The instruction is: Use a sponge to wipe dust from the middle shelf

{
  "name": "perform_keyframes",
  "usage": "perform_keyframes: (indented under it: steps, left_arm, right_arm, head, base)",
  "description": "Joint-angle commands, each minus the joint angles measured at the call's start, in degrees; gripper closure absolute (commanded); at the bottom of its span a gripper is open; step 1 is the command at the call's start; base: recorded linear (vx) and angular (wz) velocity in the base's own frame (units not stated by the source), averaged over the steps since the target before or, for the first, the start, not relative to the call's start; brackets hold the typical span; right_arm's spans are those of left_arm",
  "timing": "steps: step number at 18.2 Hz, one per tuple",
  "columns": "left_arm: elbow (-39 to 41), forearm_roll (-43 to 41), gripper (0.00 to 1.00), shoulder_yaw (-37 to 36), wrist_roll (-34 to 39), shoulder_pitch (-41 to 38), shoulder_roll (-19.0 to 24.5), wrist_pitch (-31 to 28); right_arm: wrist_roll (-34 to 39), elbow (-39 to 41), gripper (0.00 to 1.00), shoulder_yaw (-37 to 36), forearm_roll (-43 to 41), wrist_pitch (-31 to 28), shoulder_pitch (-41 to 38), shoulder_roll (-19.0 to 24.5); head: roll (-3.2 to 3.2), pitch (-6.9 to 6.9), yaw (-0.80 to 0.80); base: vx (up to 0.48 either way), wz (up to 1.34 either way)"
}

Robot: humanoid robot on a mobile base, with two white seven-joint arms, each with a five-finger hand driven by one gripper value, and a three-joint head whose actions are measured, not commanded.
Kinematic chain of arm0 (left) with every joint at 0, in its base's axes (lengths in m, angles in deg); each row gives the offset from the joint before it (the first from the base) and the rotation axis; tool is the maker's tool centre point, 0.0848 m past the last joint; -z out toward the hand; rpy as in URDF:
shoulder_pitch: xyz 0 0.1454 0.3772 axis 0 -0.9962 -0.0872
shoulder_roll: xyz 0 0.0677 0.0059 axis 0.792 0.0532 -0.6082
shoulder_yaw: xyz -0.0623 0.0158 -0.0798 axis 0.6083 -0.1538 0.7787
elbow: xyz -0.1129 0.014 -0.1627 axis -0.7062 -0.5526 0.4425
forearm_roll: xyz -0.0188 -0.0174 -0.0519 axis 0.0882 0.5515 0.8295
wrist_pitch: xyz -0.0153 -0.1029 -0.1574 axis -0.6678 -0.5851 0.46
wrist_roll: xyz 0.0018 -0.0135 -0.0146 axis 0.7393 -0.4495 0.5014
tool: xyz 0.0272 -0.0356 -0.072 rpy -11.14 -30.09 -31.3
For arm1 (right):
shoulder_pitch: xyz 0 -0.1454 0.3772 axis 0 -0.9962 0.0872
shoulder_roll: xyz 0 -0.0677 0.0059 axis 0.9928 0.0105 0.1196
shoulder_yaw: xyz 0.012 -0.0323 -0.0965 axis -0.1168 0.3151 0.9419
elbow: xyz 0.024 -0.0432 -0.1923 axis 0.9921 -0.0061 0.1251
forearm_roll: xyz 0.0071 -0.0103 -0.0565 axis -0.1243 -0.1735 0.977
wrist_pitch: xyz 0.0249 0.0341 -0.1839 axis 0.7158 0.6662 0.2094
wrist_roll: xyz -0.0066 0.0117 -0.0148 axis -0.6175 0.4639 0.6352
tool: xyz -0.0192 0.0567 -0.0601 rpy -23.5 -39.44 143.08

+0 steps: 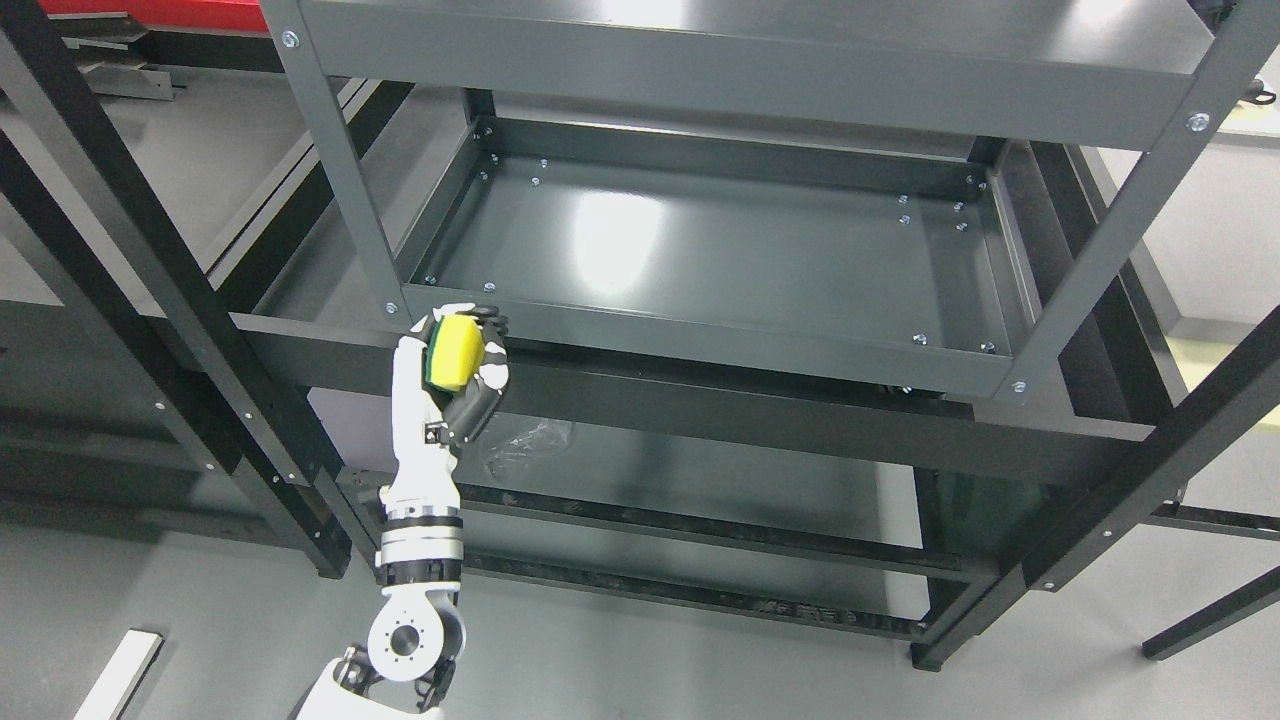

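Sponge [458, 353], yellow with a green backing layer: I see it clasped in my left hand [452, 372], raised upright at the end of the white forearm that enters from the bottom edge. The dark fingers [490, 378] curl around the sponge's right side and the white thumb side backs the green layer on its left; the hand is closed firmly on it, with the yellow face turned towards the shelving.

Middle shelf [720, 250], a shallow grey tray: it lies above and to the right of the hand. Its front lip [700, 338] runs rightward from just beside the fingertips. I cannot tell whether the sponge touches that lip or sits just in front of it. The front left upright [345, 170] rises just above and left of the hand.

The tray floor, glossy and bare, extends away from the hand to the far right corner, bounded by low raised walls. The top shelf [760, 50] overhangs it, leaving a gap above the tray. Below and right of the hand a crumpled clear wrapper [525, 445] lies on a lower level.
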Motion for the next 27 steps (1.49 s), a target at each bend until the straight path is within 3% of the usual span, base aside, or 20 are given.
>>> perform_keyframes:
  steps: [1,4,8,13,27]
  left_arm:
    - [10.8,0.9,1.0,8.5,-4.7,-0.4,5.7,-7.9]
    - [10.1,2.3,1.0,13.5,-10.3,2.1,4.4,-13.7]
    - [10.5,2.4,1.0,13.5,-11.3,1.2,4.4,-13.2]
    - [10.5,2.3,1.0,14.2,-15.7,-2.7,4.4,-7.4]
    - [10.3,2.4,1.0,15.1,-16.0,-4.0,2.2,-7.5]
  right_arm:
    - [0.0,1.0,0.0,0.0,0.0,0.0,0.0,-1.0]
    - [0.0,1.0,0.0,0.0,0.0,0.0,0.0,-1.0]
    - [0.0,1.0,0.0,0.0,0.0,0.0,0.0,-1.0]
    - [0.0,1.0,0.0,0.0,0.0,0.0,0.0,-1.0]
    - [0.0,1.0,0.0,0.0,0.0,0.0,0.0,-1.0]
  head:
    - [0.0,0.0,0.0]
    - [0.0,0.0,0.0]
    - [0.0,0.0,0.0]
    - [0.0,0.0,0.0]
    - [0.0,0.0,0.0]
  base:
    - [0.0,0.0]
    - [0.0,0.0]
    - [0.0,0.0]
    - [0.0,0.0]
    - [0.002,0.02]
